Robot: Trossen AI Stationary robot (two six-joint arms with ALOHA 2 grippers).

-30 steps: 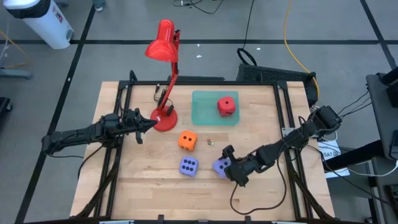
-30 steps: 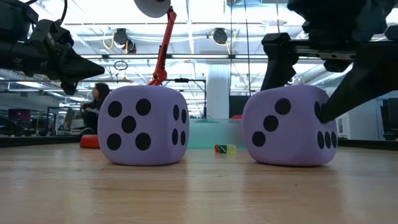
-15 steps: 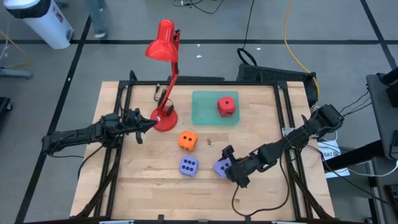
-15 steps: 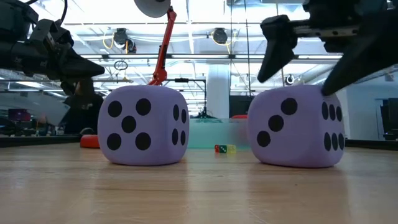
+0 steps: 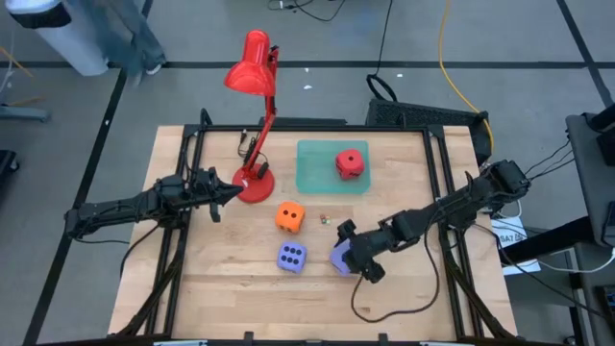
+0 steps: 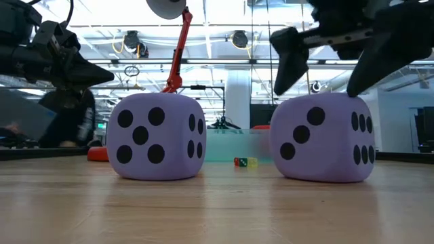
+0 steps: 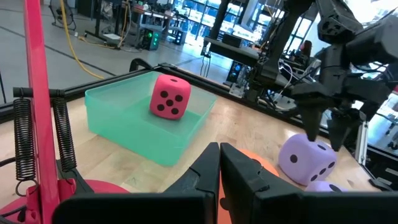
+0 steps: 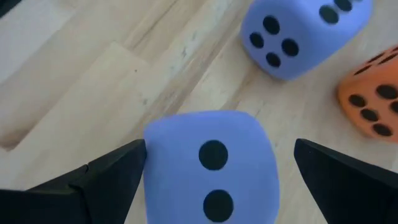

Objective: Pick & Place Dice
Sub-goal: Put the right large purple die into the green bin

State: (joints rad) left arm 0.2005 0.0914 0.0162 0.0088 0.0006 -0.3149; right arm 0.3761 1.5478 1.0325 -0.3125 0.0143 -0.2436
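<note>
Two purple-blue dice rest on the wood: one (image 5: 292,257) near the front middle, the other (image 5: 338,259) just to its right. My right gripper (image 5: 356,252) hangs open over that second die (image 8: 208,165), slanting down, one finger (image 6: 288,64) at each side just above its top. An orange die (image 5: 290,217) sits behind them. A red die (image 5: 350,162) lies in the green tray (image 5: 317,168). My left gripper (image 5: 233,192) waits shut beside the lamp's base, holding nothing.
A red desk lamp (image 5: 256,115) stands at the far left of the board on its round base (image 5: 256,185). Tiny coloured cubes (image 5: 324,219) lie to the right of the orange die, in front of the tray. A black frame (image 5: 437,192) edges the board. A person (image 6: 68,115) moves in the room beyond.
My right gripper has risen from around the right-hand purple-blue die until its fingers stand above the die's top. It has drifted a little toward the table's left and tipped, staying open. The die remains on the wood.
</note>
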